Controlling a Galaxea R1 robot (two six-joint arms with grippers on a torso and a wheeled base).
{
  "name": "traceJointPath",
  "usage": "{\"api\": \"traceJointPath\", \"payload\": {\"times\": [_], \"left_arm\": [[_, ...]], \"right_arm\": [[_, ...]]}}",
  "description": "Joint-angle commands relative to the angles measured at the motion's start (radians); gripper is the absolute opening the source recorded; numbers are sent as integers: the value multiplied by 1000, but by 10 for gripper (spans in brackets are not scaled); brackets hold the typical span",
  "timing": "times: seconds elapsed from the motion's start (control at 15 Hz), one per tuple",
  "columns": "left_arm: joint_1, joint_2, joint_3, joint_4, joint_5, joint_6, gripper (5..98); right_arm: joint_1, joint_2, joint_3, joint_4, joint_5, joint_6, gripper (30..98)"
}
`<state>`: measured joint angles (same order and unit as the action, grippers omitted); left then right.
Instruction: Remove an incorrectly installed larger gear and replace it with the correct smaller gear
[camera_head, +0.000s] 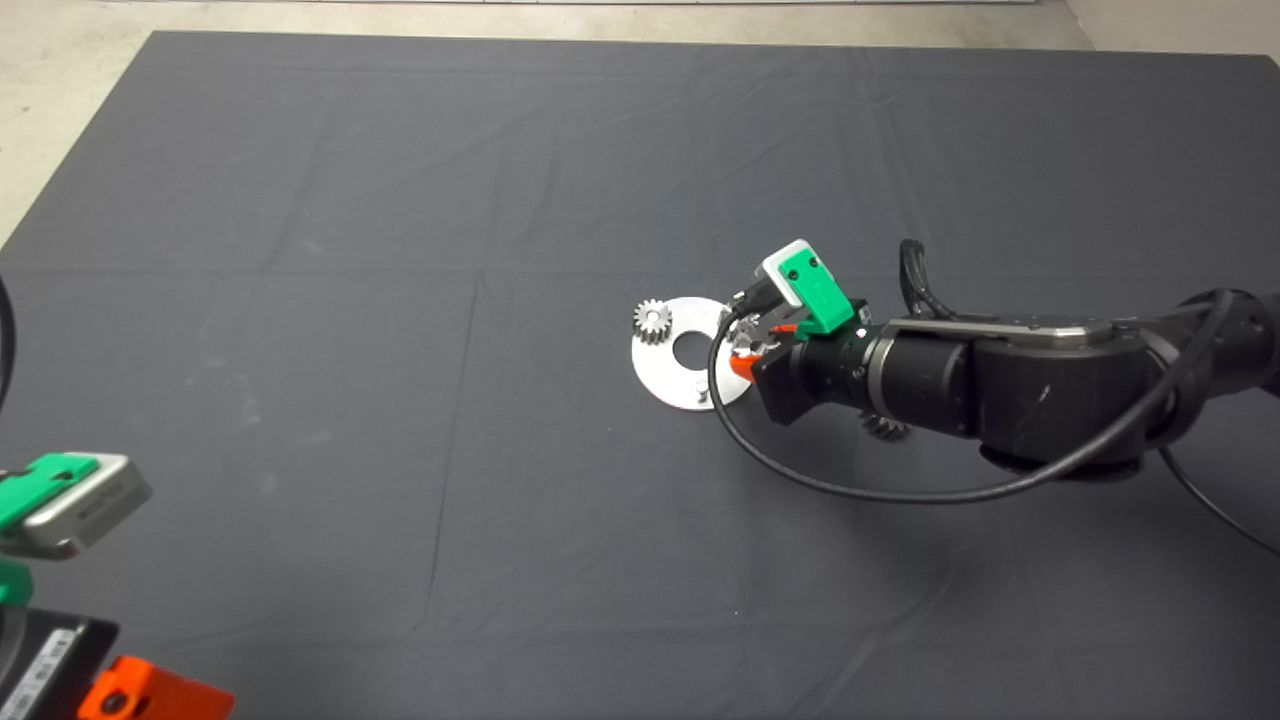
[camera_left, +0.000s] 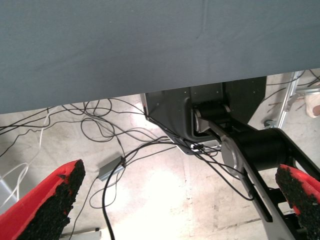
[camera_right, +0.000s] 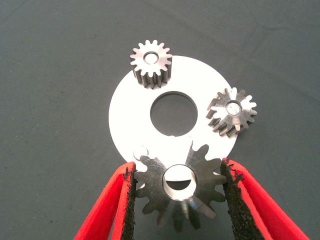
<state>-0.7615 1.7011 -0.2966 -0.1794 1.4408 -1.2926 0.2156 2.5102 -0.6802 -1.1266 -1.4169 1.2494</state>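
Note:
My right gripper (camera_head: 745, 355) reaches in from the right and hovers over the near-right rim of the round silver plate (camera_head: 668, 378). It is shut on the smaller gear (camera_right: 172, 192), a dark steel gear held tilted between the pads (camera_right: 129, 200). A bare small peg (camera_right: 141, 150) stands on the plate beside it. Two paler silvery gears (camera_right: 151, 64) (camera_right: 232, 111) sit on the plate's other pegs. The larger gear (camera_head: 885, 427) lies on the mat, mostly hidden under my right arm. My left gripper (camera_left: 177, 205) is parked at the lower left, open and empty.
The plate has a wide centre hole (camera_right: 173, 113). A black cable (camera_head: 800, 480) loops from the right wrist over the mat in front of the plate. The left wrist view shows the floor, cables and the robot's base beyond the mat edge.

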Motion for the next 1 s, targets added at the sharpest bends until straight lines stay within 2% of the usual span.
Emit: {"api": "traceJointPath", "payload": {"times": [0.0, 0.93], "left_arm": [[2, -7, 15, -15, 10, -1, 978], [2, -11, 15, -15, 20, -1, 978]], "right_arm": [[21, 16, -1, -35, 10, -2, 403], [-31, 40, -44, -33, 7, -16, 404]]}}
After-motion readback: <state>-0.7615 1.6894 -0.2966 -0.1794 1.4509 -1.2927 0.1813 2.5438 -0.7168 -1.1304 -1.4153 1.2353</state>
